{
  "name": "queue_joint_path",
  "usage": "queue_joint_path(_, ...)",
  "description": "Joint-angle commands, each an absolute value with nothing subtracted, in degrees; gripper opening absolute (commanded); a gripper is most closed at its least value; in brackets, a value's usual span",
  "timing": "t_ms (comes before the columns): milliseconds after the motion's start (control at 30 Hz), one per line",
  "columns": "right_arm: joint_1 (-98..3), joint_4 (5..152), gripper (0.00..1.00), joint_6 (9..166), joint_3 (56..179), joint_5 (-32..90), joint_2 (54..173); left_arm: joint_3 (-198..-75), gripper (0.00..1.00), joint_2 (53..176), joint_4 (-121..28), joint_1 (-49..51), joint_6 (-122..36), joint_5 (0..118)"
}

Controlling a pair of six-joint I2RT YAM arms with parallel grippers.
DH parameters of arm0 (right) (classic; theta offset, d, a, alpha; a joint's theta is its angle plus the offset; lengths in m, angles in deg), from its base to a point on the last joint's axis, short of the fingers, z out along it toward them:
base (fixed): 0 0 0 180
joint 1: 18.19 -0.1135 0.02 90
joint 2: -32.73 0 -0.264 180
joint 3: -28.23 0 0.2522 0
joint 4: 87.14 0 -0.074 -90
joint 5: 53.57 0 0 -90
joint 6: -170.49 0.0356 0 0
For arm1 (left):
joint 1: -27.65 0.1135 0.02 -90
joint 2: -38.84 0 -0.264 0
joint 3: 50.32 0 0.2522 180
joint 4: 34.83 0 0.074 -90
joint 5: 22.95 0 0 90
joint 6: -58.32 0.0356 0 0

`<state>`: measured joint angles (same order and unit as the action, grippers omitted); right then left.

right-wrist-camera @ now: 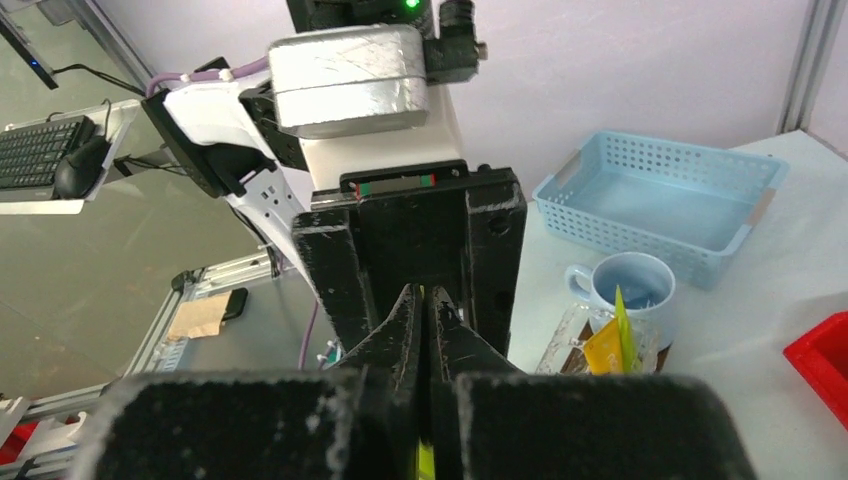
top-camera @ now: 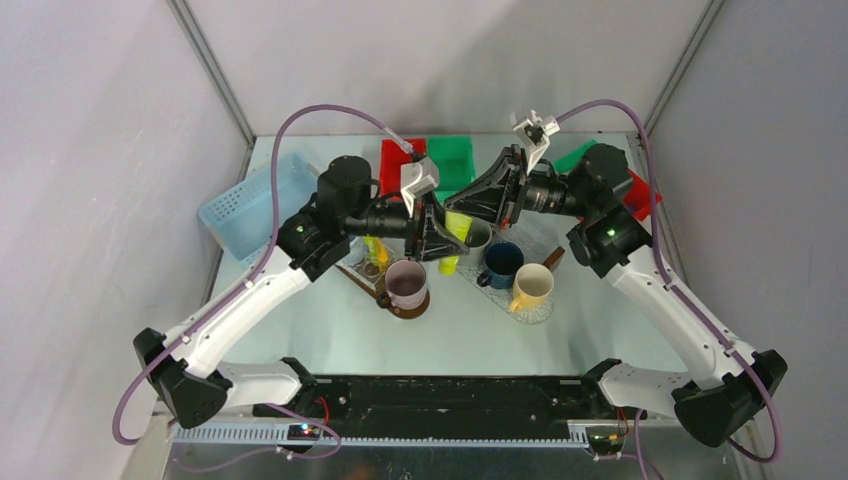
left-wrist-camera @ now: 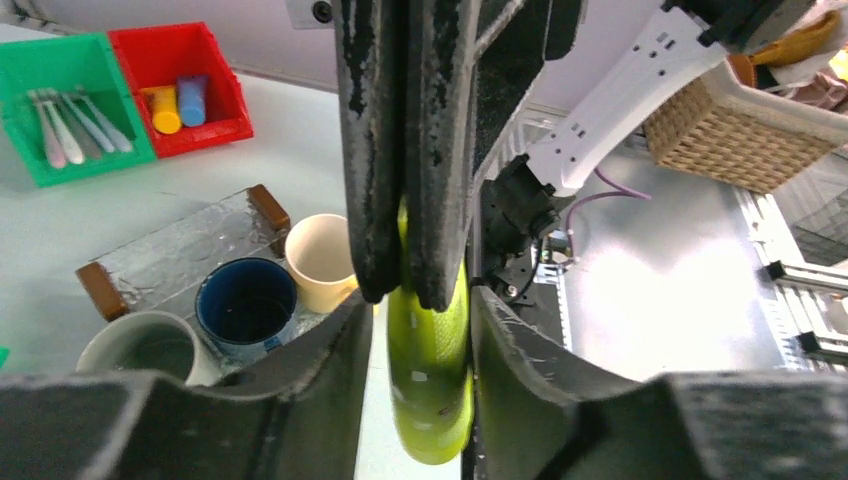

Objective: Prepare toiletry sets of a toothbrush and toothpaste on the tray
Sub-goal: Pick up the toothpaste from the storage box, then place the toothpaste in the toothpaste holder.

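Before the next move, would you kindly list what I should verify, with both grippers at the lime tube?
1. Grip: right gripper shut on lime tube: ok.
2. Release: left gripper clear of the tube: cannot tell; its fingers sit close on either side.
3. Destination: navy mug on the tray empty: ok.
4. Supply: toothbrushes in the green bin: ok.
5. Supply: spare tubes in the red bin: ok.
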<state>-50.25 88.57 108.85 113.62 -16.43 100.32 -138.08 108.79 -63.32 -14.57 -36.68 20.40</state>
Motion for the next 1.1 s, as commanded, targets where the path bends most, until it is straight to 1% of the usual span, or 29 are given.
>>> queue_joint_path(0, -49.2, 87.4, 0.0, 107.0, 115.8, -14.5, 98.6, -139.4, 0.51, 106.7, -62.3, -14.6, -35.0, 23.5)
queue_joint_path(33, -48.9, 86.9, 0.0, 106.1, 115.8, -14.1, 98.4, -139.2, 0.58, 106.6, -62.4, -14.5, -35.0, 24.0)
queue_joint_path(67, -48.4, 85.4, 0.0, 105.5, 115.8, -12.9, 98.2, -139.2, 0.61, 106.4, -62.5, -14.5, -35.0, 25.0)
queue_joint_path(100, -48.0, 84.7, 0.0, 104.2, 115.8, -12.4, 98.0, -139.1, 0.66, 106.3, -62.6, -14.3, -35.0, 25.4)
queue_joint_path(200, -45.8, 81.3, 0.0, 101.9, 115.8, -10.5, 97.7, -139.0, 0.75, 105.5, -63.4, -13.3, -35.6, 29.6)
queue_joint_path(233, -44.5, 80.6, 0.0, 101.1, 115.8, -9.2, 97.6, -139.0, 0.79, 105.0, -63.9, -12.9, -36.2, 32.0)
queue_joint_path(300, -42.7, 77.4, 0.0, 99.1, 115.9, -6.5, 97.4, -139.0, 0.84, 103.9, -64.5, -11.6, -37.3, 35.9)
queue_joint_path(400, -41.1, 74.8, 0.0, 93.4, 115.2, -1.6, 97.3, -138.5, 0.89, 101.9, -65.2, -8.3, -39.5, 42.1)
queue_joint_path(567, -38.5, 78.0, 0.0, 87.2, 111.0, 6.2, 96.9, -137.6, 0.96, 96.3, -67.0, -1.9, -43.0, 54.2)
queue_joint_path(600, -37.7, 79.4, 0.0, 86.2, 109.8, 7.2, 97.1, -137.2, 0.98, 94.7, -67.4, -1.2, -43.4, 58.3)
queue_joint_path(633, -37.3, 81.2, 0.0, 85.8, 108.7, 7.7, 97.3, -136.8, 0.99, 93.9, -67.5, 0.2, -43.5, 60.4)
queue_joint_path(733, -35.2, 85.5, 0.0, 84.1, 106.4, 9.7, 98.3, -134.1, 1.0, 89.8, -67.0, 2.6, -43.5, 72.2)
queue_joint_path(833, -33.7, 89.2, 0.0, 82.5, 103.5, 11.0, 99.5, -129.6, 1.0, 86.8, -65.3, 5.5, -43.0, 80.0)
queue_joint_path(867, -33.2, 91.0, 0.0, 81.3, 103.0, 11.3, 100.1, -128.6, 1.0, 85.3, -63.9, 5.9, -42.2, 83.7)
queue_joint_path(967, -32.0, 94.9, 0.0, 80.7, 100.0, 11.0, 101.4, -122.9, 1.0, 82.4, -60.4, 7.3, -40.1, 90.0)
queue_joint_path(1067, -30.4, 99.5, 0.0, 80.8, 98.3, 9.4, 103.8, -117.8, 1.0, 79.4, -53.9, 8.1, -38.2, 98.0)
